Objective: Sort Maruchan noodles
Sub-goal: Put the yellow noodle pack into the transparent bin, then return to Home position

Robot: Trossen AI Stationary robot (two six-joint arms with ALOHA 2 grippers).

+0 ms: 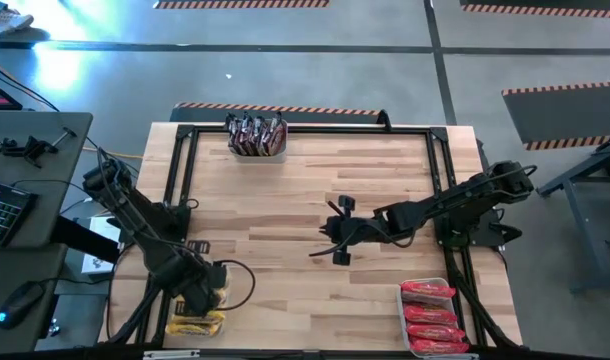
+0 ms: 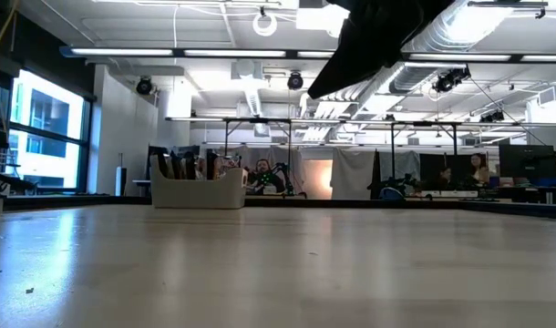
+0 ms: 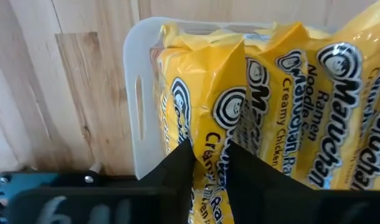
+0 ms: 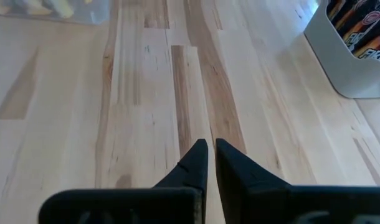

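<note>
A wooden table is seen from above, with a dark robot arm at each side and three plastic bins near its edges. At the near left corner, the left gripper hangs directly over a bin packed with yellow Maruchan noodle packets, printed with "Ramen Noodle Soup, Creamy Chicken". Its two dark fingers stand a narrow gap apart with the crinkled edge of one yellow packet between them; whether they are gripping it or letting go cannot be told. That packet stands upright among the others in the bin. From above, the same bin shows as a patch of yellow partly under the left arm. At the far edge of the table, left of centre, a second bin holds dark brown-black packets standing on edge; the table-level camera shows this bin against a large room with desks and people far behind. At the near right corner, a third bin holds red-orange packets lying stacked in a row. The right gripper hovers above bare wood near the middle of the table, well apart from all three bins, its fingers pressed together and holding nothing.
</note>
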